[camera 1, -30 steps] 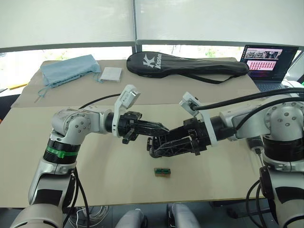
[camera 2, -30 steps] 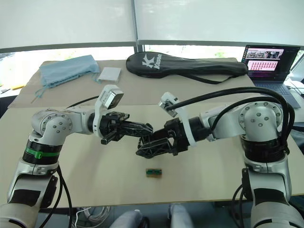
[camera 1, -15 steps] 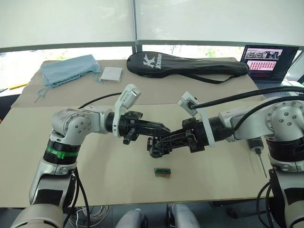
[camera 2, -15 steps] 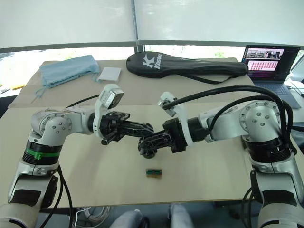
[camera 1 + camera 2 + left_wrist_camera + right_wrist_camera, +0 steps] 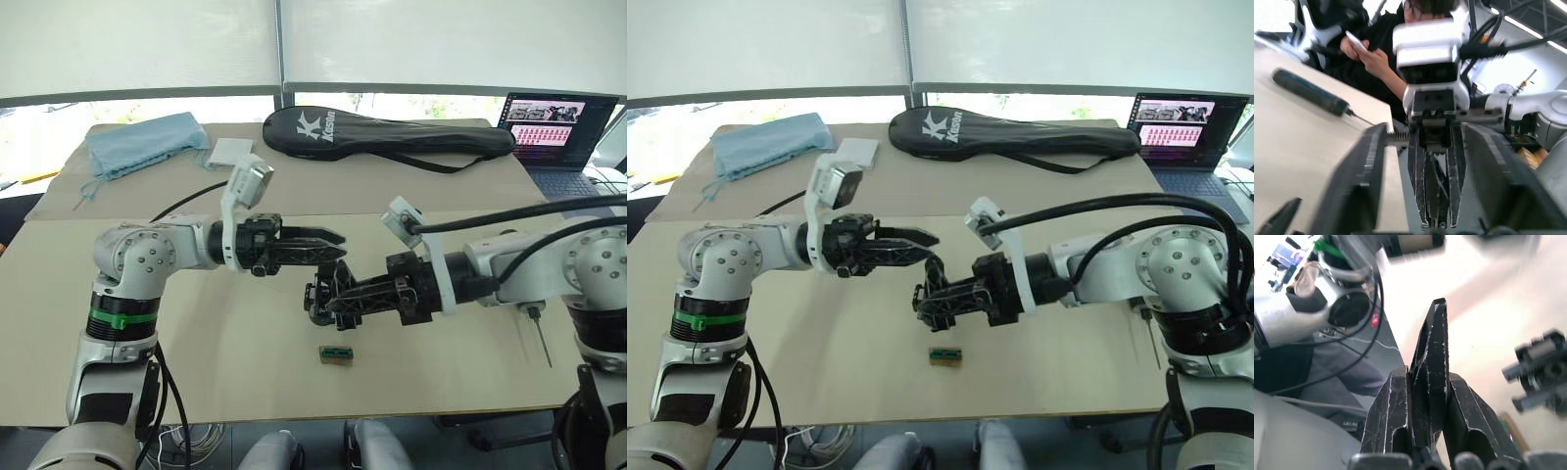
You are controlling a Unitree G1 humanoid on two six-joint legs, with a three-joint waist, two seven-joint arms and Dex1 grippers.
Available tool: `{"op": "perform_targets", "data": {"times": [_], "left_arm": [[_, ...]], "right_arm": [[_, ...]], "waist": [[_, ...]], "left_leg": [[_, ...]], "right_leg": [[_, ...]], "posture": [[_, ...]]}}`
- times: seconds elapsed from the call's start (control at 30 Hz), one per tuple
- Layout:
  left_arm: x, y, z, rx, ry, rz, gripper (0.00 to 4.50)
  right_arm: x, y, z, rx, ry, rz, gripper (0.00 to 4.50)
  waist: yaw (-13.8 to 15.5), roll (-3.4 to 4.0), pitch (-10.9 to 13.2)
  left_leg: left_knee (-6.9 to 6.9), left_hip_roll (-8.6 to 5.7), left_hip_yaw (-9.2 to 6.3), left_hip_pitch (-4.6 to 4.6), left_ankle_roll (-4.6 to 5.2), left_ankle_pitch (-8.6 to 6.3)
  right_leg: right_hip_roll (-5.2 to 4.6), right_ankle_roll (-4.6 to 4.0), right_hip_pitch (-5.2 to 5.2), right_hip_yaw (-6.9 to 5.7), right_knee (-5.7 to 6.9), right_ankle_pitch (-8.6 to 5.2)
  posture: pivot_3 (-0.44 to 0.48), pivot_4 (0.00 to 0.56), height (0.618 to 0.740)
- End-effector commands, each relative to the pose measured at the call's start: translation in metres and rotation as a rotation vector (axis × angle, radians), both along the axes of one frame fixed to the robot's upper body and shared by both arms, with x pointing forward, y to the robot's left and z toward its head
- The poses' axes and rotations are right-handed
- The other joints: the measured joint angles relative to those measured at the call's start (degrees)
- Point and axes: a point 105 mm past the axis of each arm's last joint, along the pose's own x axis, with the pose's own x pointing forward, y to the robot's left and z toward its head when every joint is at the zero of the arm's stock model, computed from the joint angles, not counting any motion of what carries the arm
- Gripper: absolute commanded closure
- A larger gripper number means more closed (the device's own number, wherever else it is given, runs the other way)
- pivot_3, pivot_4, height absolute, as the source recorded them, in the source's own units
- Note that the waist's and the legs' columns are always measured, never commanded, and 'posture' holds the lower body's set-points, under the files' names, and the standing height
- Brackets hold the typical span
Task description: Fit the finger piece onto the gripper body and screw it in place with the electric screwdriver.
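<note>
Right wrist view: the finger piece [image 5: 1431, 367] was clamped in the right gripper [image 5: 338, 299] near the gripper body [image 5: 319, 297]. Left gripper [image 5: 328, 245] was spread, empty; screwdriver [image 5: 1310, 92] unused, far right.

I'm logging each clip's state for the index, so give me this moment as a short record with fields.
left pincer: open, holding nothing, raised over the table
right pincer: shut on the finger piece
gripper body: near the right pincer's tip, apart from the finger piece
screwdriver: lying on the table, unheld
fitting: not yet done
screwing: not yet begun
other things: small green-brown box, racket bag, blue cloth, laptop
</note>
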Motion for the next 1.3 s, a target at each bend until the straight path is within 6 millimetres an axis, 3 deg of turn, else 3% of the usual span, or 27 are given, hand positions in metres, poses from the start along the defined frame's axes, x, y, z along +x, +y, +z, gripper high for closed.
{"op": "perform_targets", "data": {"times": [0.03, 0.17, 0.27, 0.43, 0.57, 0.67, 0.8, 1.0, 1.3], "left_arm": [[-0.003, 0.013, 0.017, -0.057, -0.107, 0.041, 0.00], [0.014, 0.039, 0.022, -0.065, -0.264, 0.208, 0.00], [0.028, 0.065, 0.012, 0.022, -0.376, 0.325, 0.00], [0.053, 0.109, -0.030, 0.227, -0.548, 0.491, 0.00], [0.051, 0.122, -0.078, 0.394, -0.591, 0.443, 0.00], [0.042, 0.119, -0.109, 0.437, -0.550, 0.383, 0.00], [0.035, 0.095, -0.140, 0.444, -0.540, 0.295, 0.00], [0.036, 0.055, -0.158, 0.423, -0.558, 0.224, 0.00], [0.046, 0.018, -0.170, 0.402, -0.549, 0.216, 0.00]], "right_arm": [[-0.004, -0.007, 0.021, 0.078, -0.102, 0.001, 4.06], [-0.002, -0.018, 0.028, 0.128, -0.203, -0.037, 4.06], [-0.001, -0.028, 0.033, 0.202, -0.276, -0.067, 4.06], [0.001, -0.039, 0.036, 0.295, -0.505, -0.089, 4.06], [0.003, -0.040, 0.027, 0.269, -0.635, -0.069, 4.06], [0.001, -0.039, 0.019, 0.254, -0.712, -0.013, 4.06], [0.006, -0.040, 0.007, 0.220, -0.784, 0.016, 4.06], [0.007, -0.036, -0.003, 0.215, -0.784, 0.048, 4.06], [0.006, -0.029, -0.008, 0.220, -0.764, 0.062, 4.06]], "waist": [[0.01, -0.01, 0.00], [0.02, 0.00, 0.00], [0.06, 0.00, 0.00], [0.22, 0.00, 0.00], [0.19, 0.00, 0.00], [0.22, 0.00, 0.00], [0.52, 0.00, 0.00], [0.54, -0.02, 0.01], [0.44, -0.02, 0.01]], "left_leg": [[0.00, 0.00, 0.00, 0.00, 0.00, 0.00], [-0.02, 0.00, 0.02, 0.02, 0.00, 0.00], [-0.03, 0.01, 0.02, 0.02, 0.00, 0.00], [-0.10, 0.01, 0.05, 0.06, 0.00, 0.00], [-0.11, 0.01, 0.07, 0.06, 0.01, 0.00], [-0.13, 0.01, 0.05, 0.06, 0.03, -0.01], [-0.05, 0.01, 0.06, 0.05, 0.05, -0.02], [-0.01, 0.01, 0.06, 0.07, 0.09, -0.05], [-0.01, 0.01, 0.05, 0.07, 0.09, -0.05]], "right_leg": [[0.00, 0.00, 0.00, 0.00, 0.00, 0.00], [0.00, 0.00, 0.01, 0.02, 0.00, 0.00], [0.00, 0.00, 0.02, 0.00, -0.02, 0.00], [0.01, 0.01, 0.05, 0.00, -0.05, 0.00], [0.00, 0.02, 0.03, 0.02, -0.04, 0.01], [0.00, 0.02, 0.02, 0.00, -0.06, 0.01], [-0.01, 0.03, 0.04, 0.00, -0.05, 0.02], [-0.02, 0.05, 0.09, 0.01, -0.04, 0.03], [-0.01, 0.05, 0.10, 0.01, -0.03, 0.03]], "posture": [[0.000, 0.150, 0.740], [0.000, 0.150, 0.740], [0.000, 0.150, 0.740], [0.000, 0.150, 0.740], [0.000, 0.150, 0.740], [0.000, 0.150, 0.740], [0.000, 0.150, 0.740], [0.000, 0.150, 0.740], [0.000, 0.150, 0.740]]}}
